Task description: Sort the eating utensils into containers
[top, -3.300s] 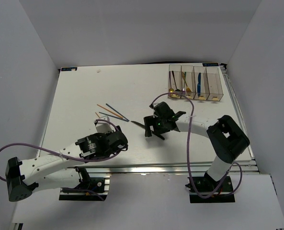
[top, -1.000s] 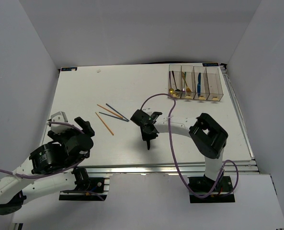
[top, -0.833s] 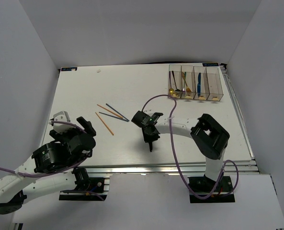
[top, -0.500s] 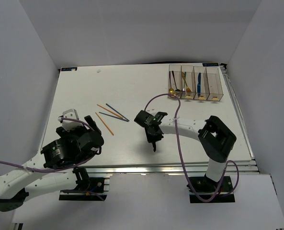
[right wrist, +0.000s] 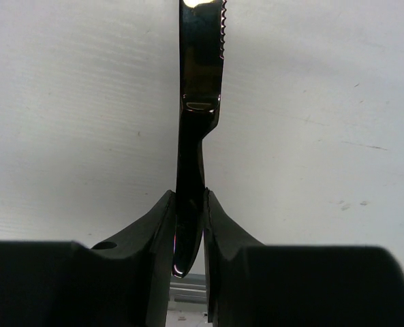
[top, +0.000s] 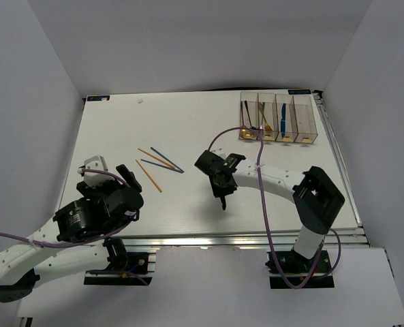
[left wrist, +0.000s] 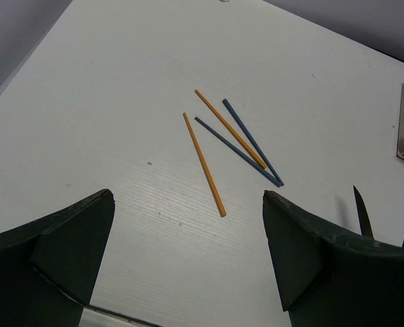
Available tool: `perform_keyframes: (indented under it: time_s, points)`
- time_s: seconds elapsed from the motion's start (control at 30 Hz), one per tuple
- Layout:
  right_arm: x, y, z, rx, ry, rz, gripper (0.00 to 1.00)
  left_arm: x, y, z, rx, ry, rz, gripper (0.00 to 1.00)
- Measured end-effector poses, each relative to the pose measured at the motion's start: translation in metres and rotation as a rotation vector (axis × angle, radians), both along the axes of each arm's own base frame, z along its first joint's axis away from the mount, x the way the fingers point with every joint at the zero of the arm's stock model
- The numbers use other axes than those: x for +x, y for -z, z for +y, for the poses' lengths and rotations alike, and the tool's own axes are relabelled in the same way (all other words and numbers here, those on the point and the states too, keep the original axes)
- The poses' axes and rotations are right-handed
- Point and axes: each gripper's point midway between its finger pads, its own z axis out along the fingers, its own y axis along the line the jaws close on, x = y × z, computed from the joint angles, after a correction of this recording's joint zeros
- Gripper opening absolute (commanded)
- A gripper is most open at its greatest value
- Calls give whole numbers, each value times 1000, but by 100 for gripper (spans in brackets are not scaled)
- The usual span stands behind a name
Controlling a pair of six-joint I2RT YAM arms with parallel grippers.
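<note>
Shifted rightward, right fingers (right wrist: 154,228) pinch one black knife (right wrist: 200,75); left fingers (left wrist: 65,238) gape empty near four chopsticks (left wrist: 205,157).

table (top: 120,129): white | lying on it: two orange, two blue chopsticks (left wrist: 230,129) | standing: clear containers (top: 304,121)

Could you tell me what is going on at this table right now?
The right gripper has its jaws shut on the handle of a black knife, held over the middle of the table. The left gripper hovers open and empty near four loose chopsticks, two orange and two blue. The clear bins at the far right already hold a few pieces.
</note>
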Motion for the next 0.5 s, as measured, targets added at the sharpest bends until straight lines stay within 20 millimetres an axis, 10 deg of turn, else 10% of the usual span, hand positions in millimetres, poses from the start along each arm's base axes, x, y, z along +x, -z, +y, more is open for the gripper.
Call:
perform_keyframes:
  time_s: [0.5]
  points:
    - [69,-42,-42,0,70,-71,0,0,0,0,0,0,0,98]
